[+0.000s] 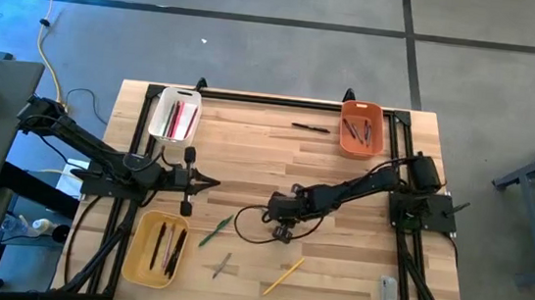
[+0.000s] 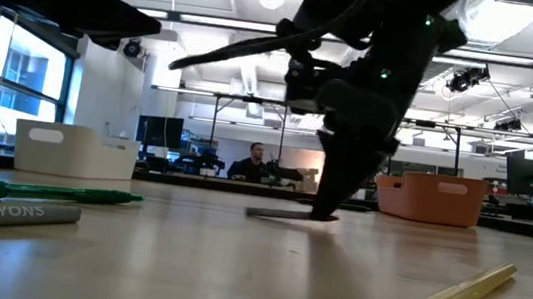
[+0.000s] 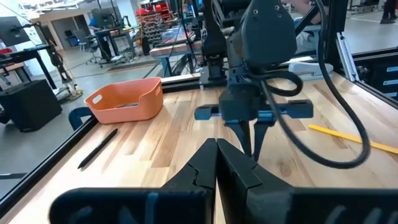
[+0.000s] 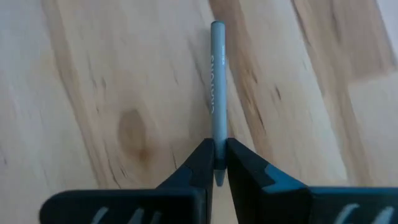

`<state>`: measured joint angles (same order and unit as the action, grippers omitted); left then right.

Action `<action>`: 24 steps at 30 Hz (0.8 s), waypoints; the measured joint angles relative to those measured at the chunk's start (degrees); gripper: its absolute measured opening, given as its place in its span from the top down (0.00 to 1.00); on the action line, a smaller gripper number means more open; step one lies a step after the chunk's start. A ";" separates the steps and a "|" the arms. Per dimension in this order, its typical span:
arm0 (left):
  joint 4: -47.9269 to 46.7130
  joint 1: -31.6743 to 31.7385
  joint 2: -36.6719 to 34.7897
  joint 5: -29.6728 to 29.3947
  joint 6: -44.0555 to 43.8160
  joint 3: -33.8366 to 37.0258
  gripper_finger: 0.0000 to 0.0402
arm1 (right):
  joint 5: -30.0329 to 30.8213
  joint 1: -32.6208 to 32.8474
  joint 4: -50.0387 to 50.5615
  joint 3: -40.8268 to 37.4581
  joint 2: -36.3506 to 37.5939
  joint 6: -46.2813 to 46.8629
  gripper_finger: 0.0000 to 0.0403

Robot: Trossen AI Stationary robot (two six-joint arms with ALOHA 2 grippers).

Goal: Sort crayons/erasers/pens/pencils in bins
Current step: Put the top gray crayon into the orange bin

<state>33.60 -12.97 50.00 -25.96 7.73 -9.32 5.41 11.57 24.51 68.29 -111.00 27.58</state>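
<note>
My right gripper stands at the table's middle, pointing down, shut on a grey crayon that lies on the wood; the crayon also shows in the low view. My left gripper waits shut and empty to its left, above the table. The white bin at the far left holds red and pink sticks. The orange bin at the far right and the yellow bin at the near left each hold several sticks. A green pen, another grey crayon, a yellow pencil and a black pen lie loose. My right gripper pinches the grey crayon's one end between its two fingers. The fingers come from above, pointing down, one on each long side. The crayon lies flat on the table, its length reaching away from the fingers.
A grey flat bar lies at the near right corner. The black frame rails run along the table's far and side edges. Bare wood lies between the loose sticks and the orange bin.
</note>
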 joint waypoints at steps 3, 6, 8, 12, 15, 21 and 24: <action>0.01 0.00 0.00 0.00 0.00 0.00 1.00 | 0.38 0.00 2.29 0.02 1.32 3.37 0.94; -0.01 0.00 0.00 -0.02 -0.02 0.00 1.00 | 1.55 0.00 4.47 0.03 3.09 5.75 0.94; 0.05 0.00 -0.02 -0.02 -0.07 0.00 1.00 | 3.08 0.02 6.03 0.09 4.57 7.52 0.94; 0.03 0.00 -0.02 -0.07 -0.02 0.00 1.00 | 6.56 0.02 9.72 0.09 7.79 12.01 0.94; 0.05 0.00 -0.02 -0.14 -0.02 0.00 1.00 | 8.90 0.02 13.29 0.17 11.00 14.10 0.94; 0.04 0.00 -0.01 -0.24 -0.03 0.00 1.00 | 13.12 -2.27 26.41 0.22 17.78 20.84 0.94; 0.05 0.02 -0.02 -0.24 -0.06 0.00 1.00 | 15.02 -5.88 34.64 0.22 20.62 22.97 0.94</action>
<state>33.65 -12.95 49.98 -26.20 7.67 -9.32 20.43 5.69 59.15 68.51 -90.38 50.55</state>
